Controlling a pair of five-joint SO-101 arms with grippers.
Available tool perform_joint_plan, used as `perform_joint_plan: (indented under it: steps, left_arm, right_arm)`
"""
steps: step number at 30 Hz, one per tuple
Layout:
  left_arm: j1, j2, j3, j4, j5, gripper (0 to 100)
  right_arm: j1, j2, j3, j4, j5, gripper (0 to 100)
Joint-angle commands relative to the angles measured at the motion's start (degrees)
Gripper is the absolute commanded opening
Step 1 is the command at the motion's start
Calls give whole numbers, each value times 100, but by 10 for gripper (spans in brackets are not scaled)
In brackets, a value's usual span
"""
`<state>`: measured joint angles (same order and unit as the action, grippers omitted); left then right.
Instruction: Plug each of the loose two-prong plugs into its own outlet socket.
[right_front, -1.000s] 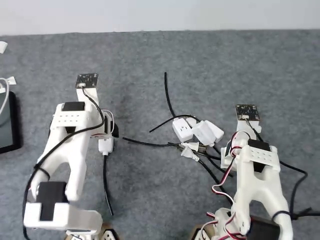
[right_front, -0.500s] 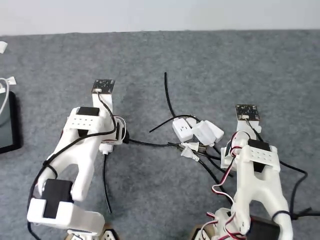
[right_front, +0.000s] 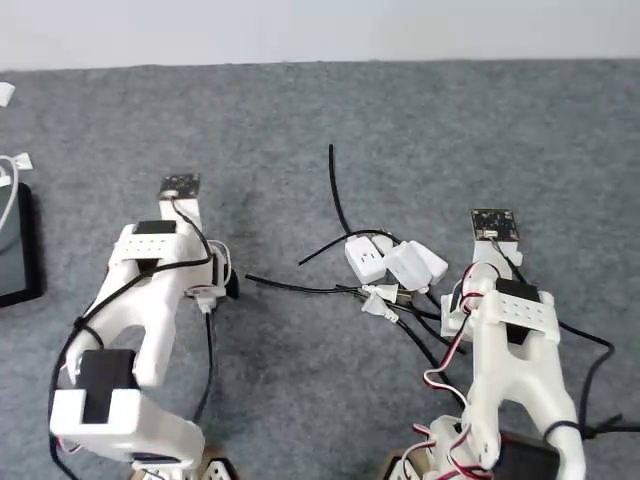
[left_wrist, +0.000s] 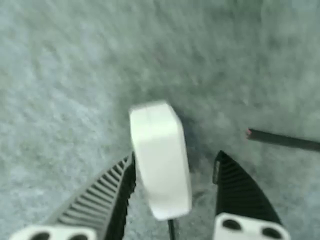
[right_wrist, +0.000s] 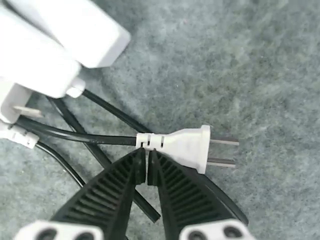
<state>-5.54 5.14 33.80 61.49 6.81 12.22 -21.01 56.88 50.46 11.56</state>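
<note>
Two arms — left pincer (left_wrist: 175, 156) part open around white socket block (left_wrist: 157, 145); right pincer (right_wrist: 146, 153) closed (empty) beside two-prong plug (right_wrist: 187, 146).

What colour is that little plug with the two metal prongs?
White plug on a black cord; the right wrist view shows it best.

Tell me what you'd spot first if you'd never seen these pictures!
Probably the tangle of white sockets and black cords in the middle of the grey carpet. Up close, a white block sits between the left gripper's open fingers, and a two-prong plug lies right beside the right gripper's shut tips.
</note>
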Motion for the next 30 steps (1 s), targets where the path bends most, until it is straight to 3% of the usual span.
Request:
perform_joint_plan:
  steps: [1,9,13,20,23,26,30]
  left_arm:
    - [-9,-53,-57,-44,-18,239]
    - [-53,-70,-66,-44,-26,239]
    - [-431,-176,-268,-35,-18,239]
    - [-747,-1231,-725,765,-18,235]
    - [-510,-1837,-664,835,-18,164]
    - [-79,-2189,-488,809,-18,24]
    - [774,-2084,-127,668,26,13]
  right_arm:
    - [-66,-198,-18,-75,70,12]
    - [-75,-198,-18,-75,70,12]
    - [-75,-198,-18,-75,70,12]
    - [-84,-198,-18,-75,70,12]
    - [-84,-198,-18,-75,70,12]
    - [-84,-198,-18,-75,70,12]
    - [-84,-198,-18,-75,70,12]
